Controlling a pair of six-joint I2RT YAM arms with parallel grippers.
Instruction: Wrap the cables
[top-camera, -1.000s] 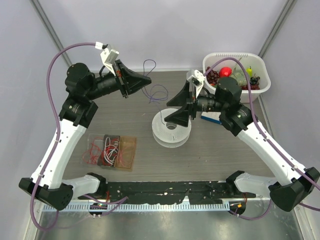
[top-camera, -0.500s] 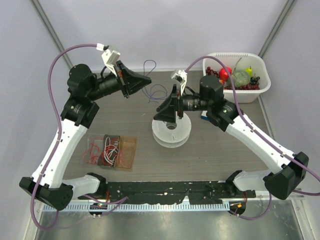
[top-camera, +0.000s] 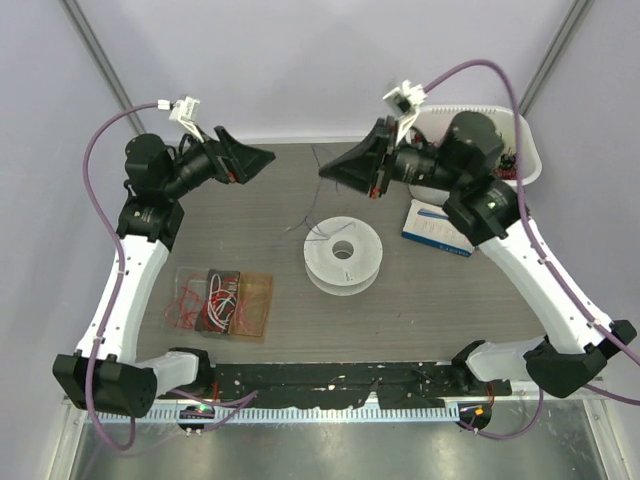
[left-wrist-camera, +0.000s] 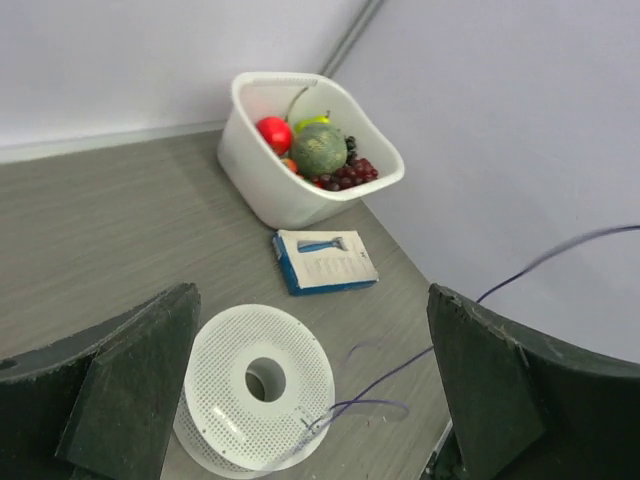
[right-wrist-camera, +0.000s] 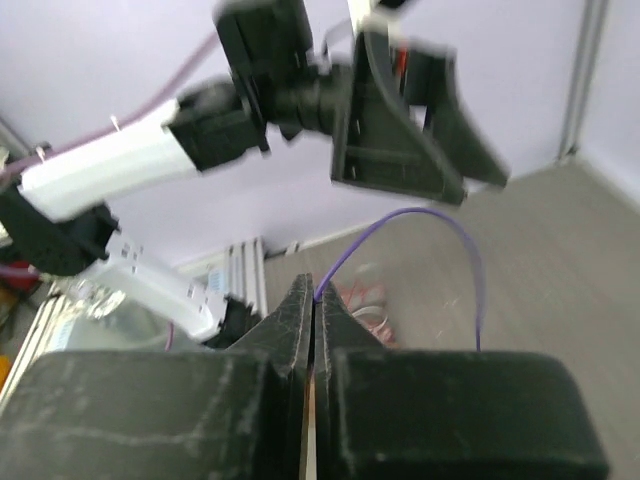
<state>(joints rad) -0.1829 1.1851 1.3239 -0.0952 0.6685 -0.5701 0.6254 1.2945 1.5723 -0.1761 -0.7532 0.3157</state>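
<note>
The round white perforated spool (top-camera: 343, 254) lies flat on the grey table (top-camera: 250, 220). A very thin dark purple wire hangs loose over the table. My right gripper (top-camera: 324, 171) hangs above the table behind the spool, shut on that wire. In the right wrist view the wire (right-wrist-camera: 421, 209) arcs out from the pinched tips (right-wrist-camera: 314, 294). My left gripper (top-camera: 262, 158) is raised at the back left, open wide and holding nothing. In the left wrist view the spool (left-wrist-camera: 255, 385) shows between its spread fingers (left-wrist-camera: 130, 390).
A white bin (top-camera: 531, 176) of fruit stands at the back right. A blue and white box (top-camera: 437, 227) lies in front of it. A clear pouch of red and white wires (top-camera: 220, 300) sits at front left. A black strip (top-camera: 330, 380) runs along the near edge.
My left gripper has opened, let go of the wire and drawn back to the left. My right gripper rose from over the spool toward the back and shut on the wire.
</note>
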